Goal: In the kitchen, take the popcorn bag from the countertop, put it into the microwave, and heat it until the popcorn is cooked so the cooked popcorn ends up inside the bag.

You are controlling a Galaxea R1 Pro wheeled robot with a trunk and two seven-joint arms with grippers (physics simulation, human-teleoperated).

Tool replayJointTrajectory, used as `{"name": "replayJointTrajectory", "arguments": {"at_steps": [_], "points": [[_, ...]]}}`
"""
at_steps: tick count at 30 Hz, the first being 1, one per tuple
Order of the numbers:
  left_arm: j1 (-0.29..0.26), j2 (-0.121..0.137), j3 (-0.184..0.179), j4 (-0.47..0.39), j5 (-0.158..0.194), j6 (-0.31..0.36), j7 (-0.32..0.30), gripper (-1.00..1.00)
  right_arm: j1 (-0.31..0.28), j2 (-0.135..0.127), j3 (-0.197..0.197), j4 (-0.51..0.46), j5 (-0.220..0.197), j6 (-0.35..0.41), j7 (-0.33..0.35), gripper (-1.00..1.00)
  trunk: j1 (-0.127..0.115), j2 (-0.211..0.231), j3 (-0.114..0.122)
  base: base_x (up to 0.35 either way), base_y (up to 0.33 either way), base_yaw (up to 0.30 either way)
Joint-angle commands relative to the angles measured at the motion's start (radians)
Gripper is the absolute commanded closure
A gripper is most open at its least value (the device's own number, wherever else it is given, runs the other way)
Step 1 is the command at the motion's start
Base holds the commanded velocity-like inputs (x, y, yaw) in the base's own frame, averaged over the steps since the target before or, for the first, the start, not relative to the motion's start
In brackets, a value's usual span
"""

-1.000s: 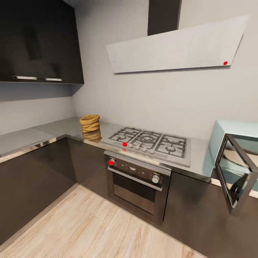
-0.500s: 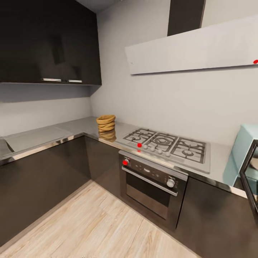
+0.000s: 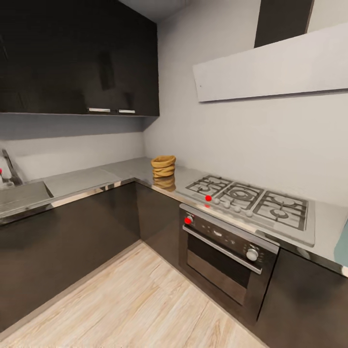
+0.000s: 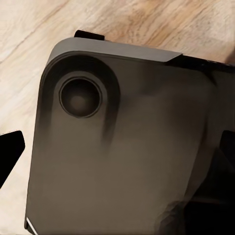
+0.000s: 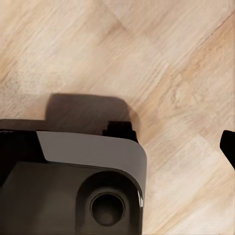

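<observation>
The tan-brown popcorn bag (image 3: 164,166) stands upright on the glossy grey countertop (image 3: 121,170), in the corner left of the gas hob, with its reflection below it. A mint-blue sliver of the microwave (image 3: 343,247) peeks in at the right edge of the head view. In the left wrist view a black fingertip (image 4: 11,151) juts in over the wooden floor. In the right wrist view another black fingertip (image 5: 228,145) shows at the edge. Neither pair of jaws is seen whole, and nothing is seen held.
The steel gas hob (image 3: 256,203) sits above the oven (image 3: 224,249), under the white hood (image 3: 275,72). Dark upper cabinets (image 3: 77,58) hang over the left counter run. Light wooden floor (image 3: 135,299) lies before the cabinets. My dark grey base (image 4: 122,147) looms below both wrists.
The head view has swung to the left: the bag and hob have slid rightward in the picture and the open microwave has nearly left it. Nothing in the kitchen itself has moved.
</observation>
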Motion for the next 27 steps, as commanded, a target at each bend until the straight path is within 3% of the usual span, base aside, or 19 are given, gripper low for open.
{"name": "replayJointTrajectory", "arguments": {"at_steps": [1,8,16,27], "points": [[0.0,-0.001,0.006,0.0,0.004,-0.001,0.001,-1.0,-0.001,0.001,-0.006,0.003,0.009,-0.005,0.002,-1.0,0.0,-0.001,0.0,0.0,0.0,0.27],[0.0,-0.001,0.006,0.0,0.004,-0.001,0.001,-1.0,-0.001,0.003,-0.006,0.003,0.008,0.0,0.002,-1.0,0.0,-0.001,0.003,0.0,0.0,0.261],[0.0,0.001,0.003,0.0,0.003,0.0,-0.009,-1.0,-0.001,-0.006,-0.006,0.002,0.011,0.002,0.004,-1.0,0.0,-0.001,0.003,0.014,0.005,0.012],[0.0,0.002,0.003,0.0,0.002,0.0,-0.01,-1.0,-0.001,-0.008,-0.006,0.003,0.01,0.005,0.006,-1.0,0.0,-0.001,0.003,0.27,0.146,0.0]]}}
